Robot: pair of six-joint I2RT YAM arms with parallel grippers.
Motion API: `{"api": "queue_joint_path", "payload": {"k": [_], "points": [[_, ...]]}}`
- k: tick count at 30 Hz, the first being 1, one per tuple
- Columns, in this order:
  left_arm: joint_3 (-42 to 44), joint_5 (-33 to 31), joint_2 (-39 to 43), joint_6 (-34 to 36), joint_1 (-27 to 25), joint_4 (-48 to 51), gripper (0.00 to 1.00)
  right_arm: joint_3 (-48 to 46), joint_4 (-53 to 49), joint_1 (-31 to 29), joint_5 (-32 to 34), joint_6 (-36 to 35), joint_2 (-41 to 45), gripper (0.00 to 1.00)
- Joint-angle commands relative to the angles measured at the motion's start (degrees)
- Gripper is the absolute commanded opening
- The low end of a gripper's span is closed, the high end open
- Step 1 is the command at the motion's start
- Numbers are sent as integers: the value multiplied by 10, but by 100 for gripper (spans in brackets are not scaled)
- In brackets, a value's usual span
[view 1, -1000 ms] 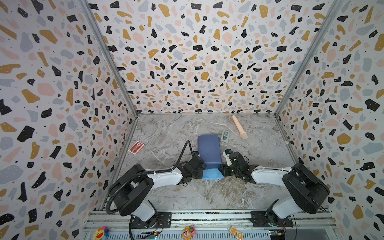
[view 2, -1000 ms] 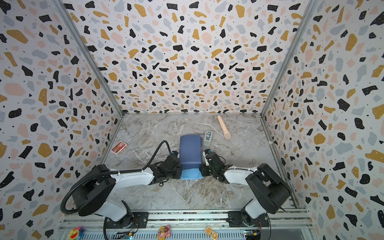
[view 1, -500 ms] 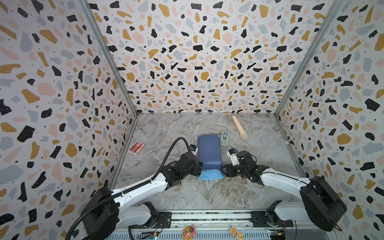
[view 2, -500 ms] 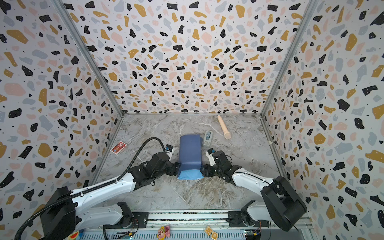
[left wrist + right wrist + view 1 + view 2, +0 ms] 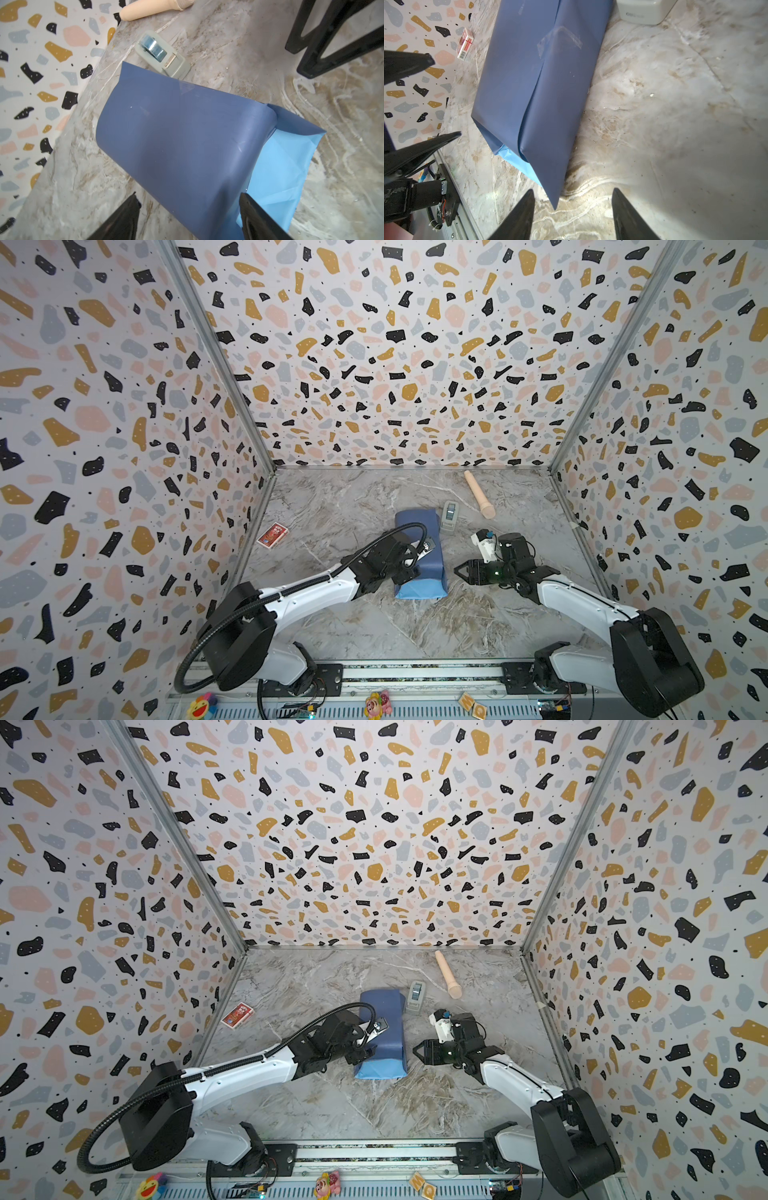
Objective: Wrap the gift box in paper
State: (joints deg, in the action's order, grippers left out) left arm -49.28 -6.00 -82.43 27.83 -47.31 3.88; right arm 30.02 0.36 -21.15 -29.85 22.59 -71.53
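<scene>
L gripper [image 5: 406, 574], jaws apart: the paper [image 5: 419, 526] bundle sits dead ahead btwn its fingers, so no way fwd. Bare table [image 5: 374, 630] on its outer side, card pack [image 5: 272, 535] well off. R gripper [image 5: 459, 572], jaws apart: narrow clear strip btwn tips & bundle, open table behind. Tape dispenser [image 5: 449, 515] stands just beside bundle's far corner, off to R tips' far side; wooden roller [image 5: 479, 499] beyond it.

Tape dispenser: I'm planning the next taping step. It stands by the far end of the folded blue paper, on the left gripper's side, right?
Not quite: the tape dispenser does stand by the far end of the folded blue paper, but on the side of the right gripper, not the left. Both top views show it.
</scene>
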Motion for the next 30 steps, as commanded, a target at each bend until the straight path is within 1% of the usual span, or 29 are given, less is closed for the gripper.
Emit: {"api": "queue_joint_path", "payload": {"k": [1, 4, 8, 13, 18, 27, 30], "points": [[-21, 21, -22, 103, -2, 4, 74, 14, 14, 3, -23, -2, -19, 59], [-34, 37, -45, 128, -2, 7, 73, 12, 37, 3, -28, 14, -41, 58], [-33, 38, -62, 154, -3, 6, 72, 14, 65, -2, -25, 30, -63, 57], [-31, 27, -82, 161, -4, -18, 72, 17, 81, -19, -14, 39, -90, 55], [-27, 2, -102, 161, -5, -28, 65, 23, 89, -30, -4, 39, -112, 55], [-6, -17, -109, 164, -21, -38, 64, 23, 118, -33, 8, 41, -137, 51], [-5, -22, -111, 168, -23, -33, 64, 25, 125, -35, 3, 45, -145, 49]]}}
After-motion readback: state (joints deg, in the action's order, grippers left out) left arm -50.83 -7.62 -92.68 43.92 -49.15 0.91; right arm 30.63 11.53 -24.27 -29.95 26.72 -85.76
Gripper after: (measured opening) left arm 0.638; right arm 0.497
